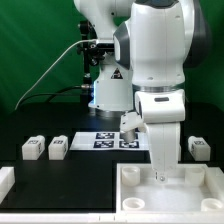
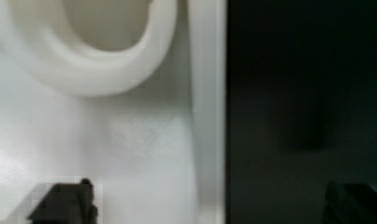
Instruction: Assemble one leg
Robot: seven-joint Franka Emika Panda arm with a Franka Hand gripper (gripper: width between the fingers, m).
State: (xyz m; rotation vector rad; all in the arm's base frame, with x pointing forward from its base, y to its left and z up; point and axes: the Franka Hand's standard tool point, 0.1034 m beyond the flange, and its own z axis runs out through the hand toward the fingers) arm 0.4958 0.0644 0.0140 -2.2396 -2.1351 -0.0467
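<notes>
The large white tabletop (image 1: 190,195) lies at the front on the exterior view's right. My gripper (image 1: 158,178) reaches down at the middle of its back edge. In the wrist view the gripper (image 2: 208,203) is open and empty, its two dark fingertips (image 2: 64,202) wide apart. One fingertip is over the white tabletop surface (image 2: 114,140) and the other over the black table, so the tabletop's edge runs between them. A round corner socket (image 2: 87,45) shows just ahead. Two legs (image 1: 32,148) (image 1: 58,148) lie at the left and one leg (image 1: 200,148) at the right, all apart from the gripper.
The marker board (image 1: 105,140) lies behind the gripper near the arm's base. A white block-like piece (image 1: 5,182) sits at the front left edge. Another small white tagged block (image 1: 128,122) shows beside the arm, partly hidden.
</notes>
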